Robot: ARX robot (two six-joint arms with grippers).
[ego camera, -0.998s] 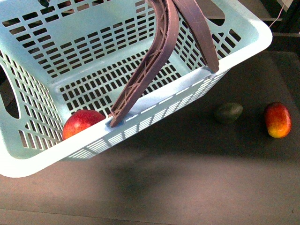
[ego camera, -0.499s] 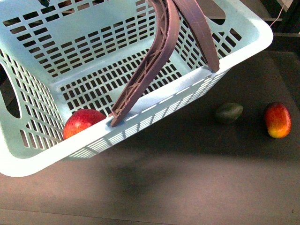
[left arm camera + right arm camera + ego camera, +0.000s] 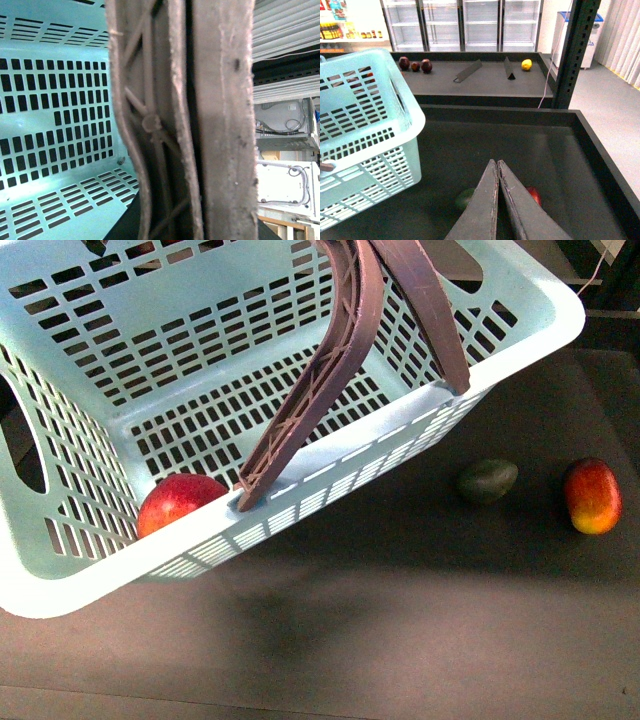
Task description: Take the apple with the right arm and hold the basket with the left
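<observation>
Fridges (image 3: 480, 22) visible only from right wrist; apple (image 3: 175, 502) in basket (image 3: 100, 585) only front

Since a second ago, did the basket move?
Yes, just a little: the basket has drifted right, toward the dark green fruit, which stayed put.

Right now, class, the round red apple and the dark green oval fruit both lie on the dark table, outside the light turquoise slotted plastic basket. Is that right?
No. The front view shows the round red apple inside the light turquoise slotted plastic basket, against its near wall. The dark green oval fruit does lie on the dark table.
</observation>
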